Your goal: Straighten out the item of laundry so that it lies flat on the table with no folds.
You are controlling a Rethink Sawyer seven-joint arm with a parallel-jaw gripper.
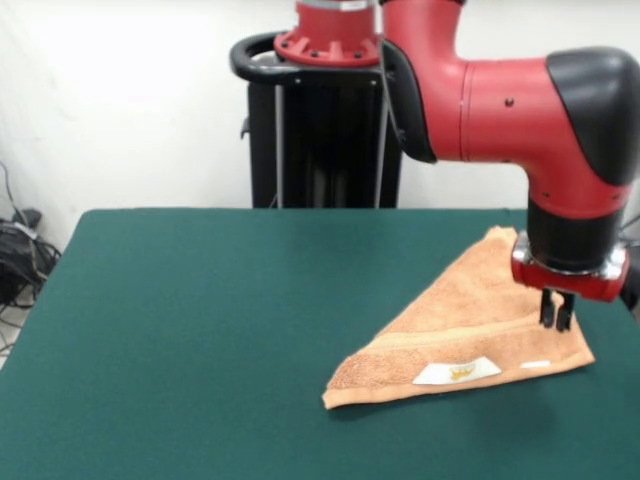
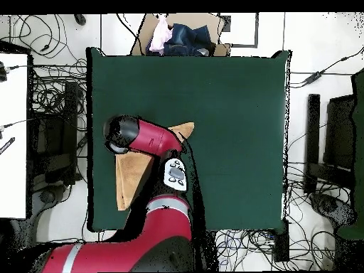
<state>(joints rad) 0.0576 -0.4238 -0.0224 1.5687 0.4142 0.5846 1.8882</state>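
Towel (image 1: 470,335) lies folded into a triangle near one side edge of the table (image 1: 200,330), label up; not yet flat. Gripper (image 1: 556,318) hangs just above the towel's corner, jaws nearly together, pinching nothing visible. Judged early: unfolding remains.

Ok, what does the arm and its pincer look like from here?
The arm is glossy red with rounded black caps at the joints. A black wrist section ends in a red ring with a silver band. Below it hangs the small black pincer with two short thin prongs. From overhead, a white panel with dark buttons shows on the arm.
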